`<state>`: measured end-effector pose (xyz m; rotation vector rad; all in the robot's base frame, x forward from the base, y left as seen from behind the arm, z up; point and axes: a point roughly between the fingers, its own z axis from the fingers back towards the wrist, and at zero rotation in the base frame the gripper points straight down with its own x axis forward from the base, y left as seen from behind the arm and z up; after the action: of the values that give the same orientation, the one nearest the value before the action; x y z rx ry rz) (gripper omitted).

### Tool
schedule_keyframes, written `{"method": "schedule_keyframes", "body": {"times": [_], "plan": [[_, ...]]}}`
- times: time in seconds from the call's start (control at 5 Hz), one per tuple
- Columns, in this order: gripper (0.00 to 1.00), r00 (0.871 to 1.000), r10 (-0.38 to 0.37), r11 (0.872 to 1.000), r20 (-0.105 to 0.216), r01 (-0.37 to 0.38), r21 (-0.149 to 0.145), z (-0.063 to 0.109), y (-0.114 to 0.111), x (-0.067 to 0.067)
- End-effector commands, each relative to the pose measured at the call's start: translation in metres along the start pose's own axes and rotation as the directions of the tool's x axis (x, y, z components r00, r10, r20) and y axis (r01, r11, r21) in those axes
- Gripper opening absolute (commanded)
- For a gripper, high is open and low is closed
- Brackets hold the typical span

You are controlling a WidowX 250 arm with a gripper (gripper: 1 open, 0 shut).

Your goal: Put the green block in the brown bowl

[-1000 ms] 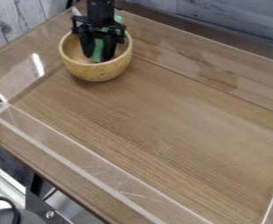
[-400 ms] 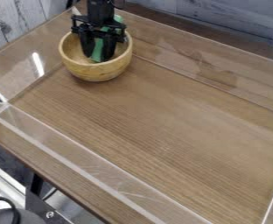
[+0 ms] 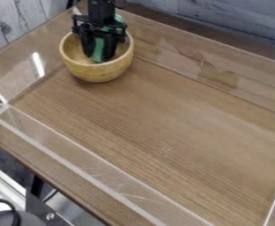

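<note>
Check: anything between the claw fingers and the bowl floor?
Camera view: the green block sits between the claw fingers, inside the brown bowl. Nothing else shows.

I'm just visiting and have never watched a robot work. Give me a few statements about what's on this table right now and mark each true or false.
1. The black fingers reach down into the brown bowl. True.
2. The green block lies out in the middle of the wooden table. False: it sits between the fingers, inside the bowl's rim.
3. The fingers are spread wide with nothing between them. False: they are closed on the green block.
4. The bowl stands near the far left corner of the table. True.
5. The bowl is tipped over on its side. False: it stands upright, opening up.
</note>
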<state>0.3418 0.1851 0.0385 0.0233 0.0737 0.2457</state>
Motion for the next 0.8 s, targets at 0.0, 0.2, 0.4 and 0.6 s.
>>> {"method": "schedule_keyframes", "body": {"times": [0.0,0.2,0.4,0.6], "plan": [[0.00,0.999,0.014,1.000,0.031,-0.014,0.009,0.0078,0.0025,0.0062],[0.00,1.000,0.015,1.000,0.028,-0.015,0.007,0.0068,0.0020,0.0066],[0.00,1.000,0.015,1.000,0.026,-0.015,0.004,0.0065,0.0014,0.0067],[1.00,1.000,0.016,1.000,0.027,-0.016,0.002,0.0103,0.0006,0.0059]]}}
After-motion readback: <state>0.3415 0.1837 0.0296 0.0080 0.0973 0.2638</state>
